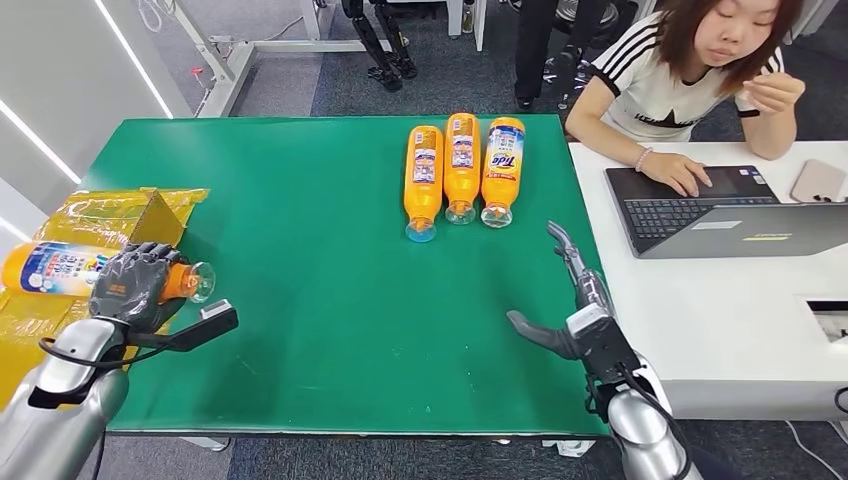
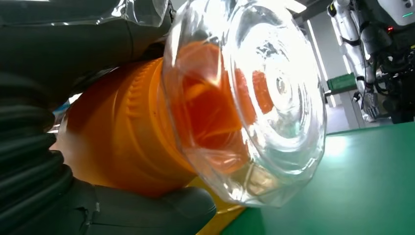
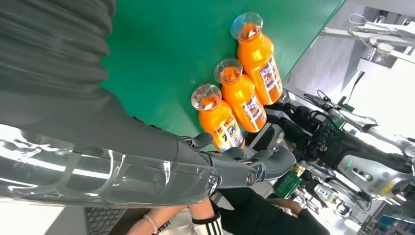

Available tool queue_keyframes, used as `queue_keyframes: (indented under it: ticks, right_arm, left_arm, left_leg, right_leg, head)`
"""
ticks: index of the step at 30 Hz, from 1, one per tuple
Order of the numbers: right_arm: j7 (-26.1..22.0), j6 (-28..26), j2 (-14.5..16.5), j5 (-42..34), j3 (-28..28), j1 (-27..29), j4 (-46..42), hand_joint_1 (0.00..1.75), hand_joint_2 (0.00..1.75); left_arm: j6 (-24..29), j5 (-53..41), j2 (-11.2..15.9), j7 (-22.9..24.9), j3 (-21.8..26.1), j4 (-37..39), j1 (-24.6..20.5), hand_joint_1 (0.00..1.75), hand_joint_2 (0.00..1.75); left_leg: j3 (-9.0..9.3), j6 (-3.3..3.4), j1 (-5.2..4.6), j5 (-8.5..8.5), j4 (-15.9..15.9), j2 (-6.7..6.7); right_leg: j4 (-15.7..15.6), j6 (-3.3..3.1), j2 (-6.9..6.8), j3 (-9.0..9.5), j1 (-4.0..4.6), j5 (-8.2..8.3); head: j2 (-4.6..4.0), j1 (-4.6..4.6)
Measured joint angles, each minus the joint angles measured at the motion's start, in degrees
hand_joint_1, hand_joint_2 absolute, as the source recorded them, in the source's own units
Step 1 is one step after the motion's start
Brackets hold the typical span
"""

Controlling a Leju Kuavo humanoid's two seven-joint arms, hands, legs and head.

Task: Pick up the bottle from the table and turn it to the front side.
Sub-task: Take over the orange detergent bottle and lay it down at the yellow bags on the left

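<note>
My left hand (image 1: 138, 283) grips an orange bottle (image 1: 55, 268) lying on its side at the table's left edge, clear cap (image 1: 199, 281) pointing right. In the left wrist view the clear cap (image 2: 249, 98) and orange neck (image 2: 122, 137) sit close against my fingers (image 2: 147, 208). Three more orange bottles (image 1: 423, 180) (image 1: 461, 166) (image 1: 502, 170) lie side by side at the far right of the green table (image 1: 300, 260), caps toward me. My right hand (image 1: 575, 300) hovers open above the table's right edge, fingers spread. The right wrist view shows those three bottles (image 3: 240, 93) beyond my fingers (image 3: 264, 164).
Yellow packaging (image 1: 110, 215) lies under and behind the held bottle at the left. A white desk (image 1: 720, 330) adjoins the table on the right, with a laptop (image 1: 720, 210) and a phone (image 1: 817, 180). A person (image 1: 700, 70) sits there typing.
</note>
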Motion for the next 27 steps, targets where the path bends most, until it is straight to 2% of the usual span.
queue_keyframes:
  ticks: [9,19,23,27]
  right_arm:
    - [-0.5,1.6,-0.1,0.1,0.0,-1.6,0.7,0.00,1.75]
    - [-0.6,1.9,-0.1,0.2,0.5,-3.7,2.5,0.00,1.75]
    - [-0.6,2.0,-0.1,0.2,0.8,-4.4,3.3,0.00,1.75]
    - [-0.7,2.0,-0.1,0.2,1.2,-5.1,3.9,0.00,1.75]
  left_arm:
    - [-0.3,2.0,-2.4,0.2,0.0,2.5,1.7,1.75,1.75]
    - [0.8,-0.2,-4.9,1.2,0.9,11.9,0.7,1.75,1.75]
    - [2.6,-1.0,-5.9,0.8,1.2,15.1,-0.4,0.00,1.75]
    - [3.0,-1.3,-6.8,0.7,1.3,16.8,-1.3,0.00,1.75]
  left_leg:
    - [-0.02,0.00,0.01,0.00,0.0,-0.02]
    - [-0.02,0.00,0.00,0.00,0.0,-0.06]
    - [-0.03,0.00,0.00,0.00,0.0,-0.09]
    - [-0.03,0.00,0.00,0.00,0.0,-0.09]
  right_leg:
    - [0.0,0.00,-0.01,0.00,-0.01,0.00]
    - [0.0,0.00,-0.03,0.00,0.00,0.00]
    - [0.0,0.00,-0.06,0.01,0.00,0.00]
    - [0.0,0.00,-0.07,0.01,-0.01,0.00]
  head:
    - [0.00,0.00]
    - [0.00,-0.01]
    - [0.00,0.01]
    - [0.00,0.00]
